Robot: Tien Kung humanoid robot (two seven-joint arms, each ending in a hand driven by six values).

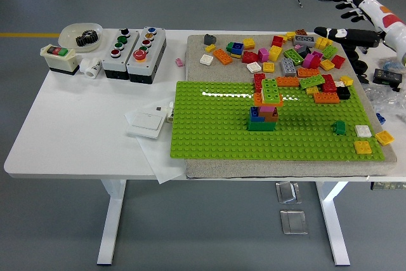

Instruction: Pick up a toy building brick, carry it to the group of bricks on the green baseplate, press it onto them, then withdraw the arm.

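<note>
A green baseplate (209, 128) lies on a beige mat. A small stack of bricks (265, 109) stands near its middle, with a green brick (271, 91) on an orange one at the top and blue, pink, brown and green bricks below. Many loose bricks (298, 61) lie behind the plate. My right hand (346, 20) is at the far right above the table's back corner, fingers spread and holding nothing, well away from the stack. My left arm is out of view.
Two button boxes (134, 46), a small switch box (60, 58) and a bowl with a black gear (81, 33) stand at the back left. A white switch plate (147, 120) lies on paper left of the baseplate. A green brick (339, 127) and yellow bricks (363, 146) sit at the right.
</note>
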